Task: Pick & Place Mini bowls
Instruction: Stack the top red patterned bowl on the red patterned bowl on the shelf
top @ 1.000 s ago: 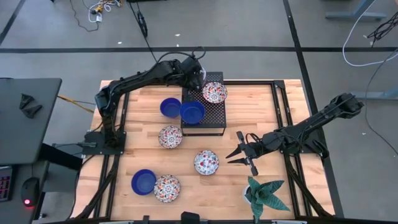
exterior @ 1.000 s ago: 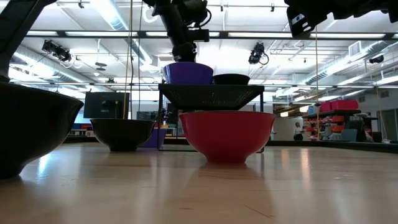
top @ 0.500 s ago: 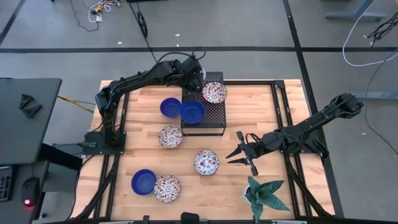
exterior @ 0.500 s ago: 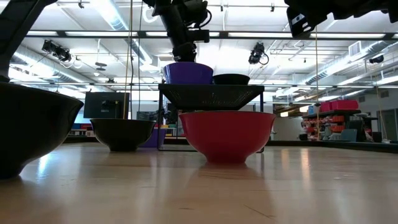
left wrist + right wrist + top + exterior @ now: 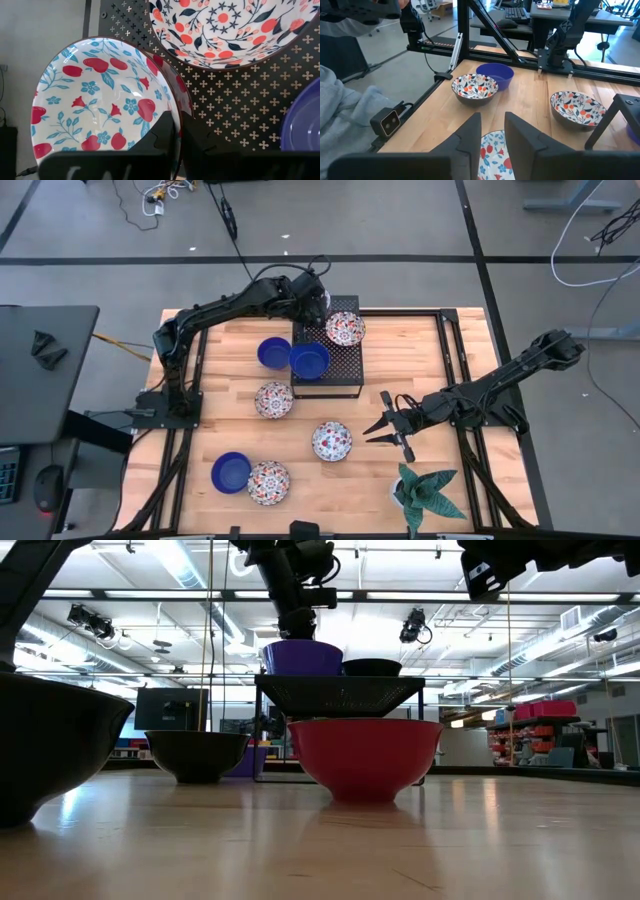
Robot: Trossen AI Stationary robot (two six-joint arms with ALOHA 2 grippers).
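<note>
My left gripper (image 5: 319, 293) is over the far left corner of the black perforated stand (image 5: 340, 378), shut on a white mini bowl with blue flowers and red fruit (image 5: 95, 105). A red-flowered bowl (image 5: 345, 329) and a blue bowl (image 5: 310, 360) sit on the stand. On the table stand another blue bowl (image 5: 272, 352), floral bowls (image 5: 274, 400) (image 5: 331, 441) (image 5: 268, 482) and a blue bowl (image 5: 231, 472). My right gripper (image 5: 385, 427) is open, right of the middle floral bowl (image 5: 495, 155). My left gripper pinches the floral bowl's rim (image 5: 176, 102), one finger (image 5: 165, 135) inside the bowl and the other outside it. The bowl is tilted beside the red-flowered bowl (image 5: 225, 30). Whether its base touches the stand, I cannot tell.
A potted green plant (image 5: 428, 492) stands at the near edge, right of centre. A person's grey sleeve (image 5: 345, 107) shows beyond the table in the right wrist view. Bare wood lies right of the stand (image 5: 410, 350).
</note>
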